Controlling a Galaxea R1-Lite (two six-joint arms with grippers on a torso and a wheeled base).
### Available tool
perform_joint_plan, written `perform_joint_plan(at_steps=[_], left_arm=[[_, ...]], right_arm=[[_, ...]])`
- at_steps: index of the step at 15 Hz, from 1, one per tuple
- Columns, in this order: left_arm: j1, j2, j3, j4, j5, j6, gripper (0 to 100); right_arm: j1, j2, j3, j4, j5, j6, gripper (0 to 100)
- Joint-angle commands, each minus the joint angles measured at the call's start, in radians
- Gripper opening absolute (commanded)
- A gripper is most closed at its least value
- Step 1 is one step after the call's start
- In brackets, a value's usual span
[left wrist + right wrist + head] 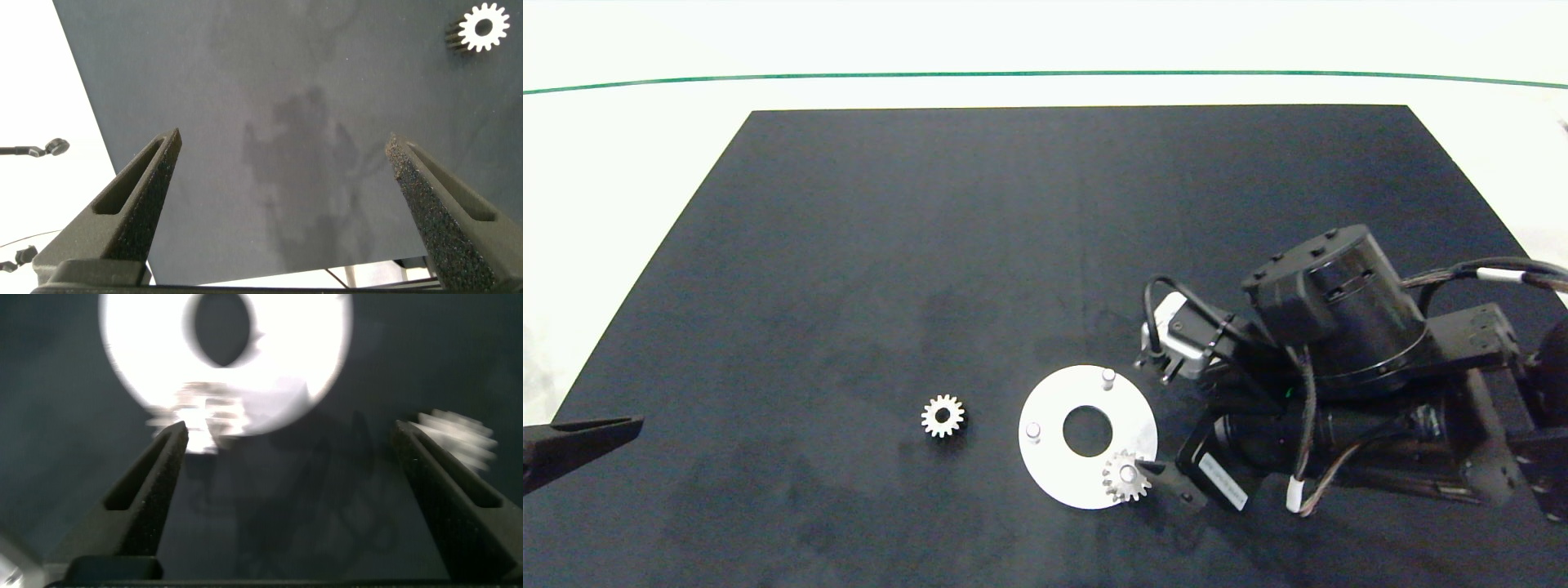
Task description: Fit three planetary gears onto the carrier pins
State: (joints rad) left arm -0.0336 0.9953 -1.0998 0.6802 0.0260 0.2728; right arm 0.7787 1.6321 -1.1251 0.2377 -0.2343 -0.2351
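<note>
Planetary gears (1126, 476), 1 on pin, another (458, 434) blurred

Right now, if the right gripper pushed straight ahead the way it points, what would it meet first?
Probably the planetary gear seated on the near carrier pin of the white disc. The right gripper is open and points at it; one finger sits beside its teeth. Height is unclear.

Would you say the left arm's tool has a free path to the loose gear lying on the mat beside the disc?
Probably yes. The left tool sits open at the mat's edge, and only bare black mat lies between it and the loose gear. The right tool is at the disc's far side.
</note>
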Motion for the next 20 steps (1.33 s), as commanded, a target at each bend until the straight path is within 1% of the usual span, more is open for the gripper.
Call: perform_joint_plan(at_steps=[1, 2, 4, 6, 9, 13, 14, 15, 16, 20], left_arm=[[0.004, -0.001, -0.002, 0.004, 0.0, 0.002, 100], [0.003, -0.001, -0.002, 0.004, 0.002, 0.002, 100], [0.003, -0.001, -0.002, 0.004, 0.0, 0.002, 100], [0.003, -0.001, -0.002, 0.004, 0.002, 0.002, 100], [0.001, -0.001, -0.002, 0.004, 0.002, 0.002, 100], [-0.002, -0.001, 0.0, 0.004, 0.002, 0.003, 100], [-0.003, -0.001, 0.0, 0.004, 0.0, 0.008, 100], [-0.003, -0.003, 0.001, 0.004, 0.0, 0.013, 100], [-0.003, -0.003, 0.001, 0.005, 0.0, 0.013, 100], [0.001, -0.009, 0.0, 0.007, 0.0, 0.013, 100]], right_arm=[[-0.124, -0.055, -0.018, 0.012, -0.002, -0.001, 100], [-0.151, -0.048, -0.044, 0.038, -0.002, -0.001, 100], [-0.191, -0.035, -0.12, 0.137, -0.002, 0.003, 100], [-0.208, -0.006, -0.167, 0.17, -0.002, 0.005, 100], [-0.208, 0.049, -0.191, 0.19, 0.0, 0.005, 100], [-0.203, 0.106, -0.209, 0.189, 0.001, 0.008, 100], [-0.203, 0.121, -0.213, 0.186, 0.003, 0.014, 100], [-0.203, 0.133, -0.216, 0.183, 0.003, 0.03, 100], [-0.203, 0.149, -0.22, 0.181, 0.006, 0.036, 100], [-0.202, 0.176, -0.22, 0.161, 0.006, 0.036, 100]])
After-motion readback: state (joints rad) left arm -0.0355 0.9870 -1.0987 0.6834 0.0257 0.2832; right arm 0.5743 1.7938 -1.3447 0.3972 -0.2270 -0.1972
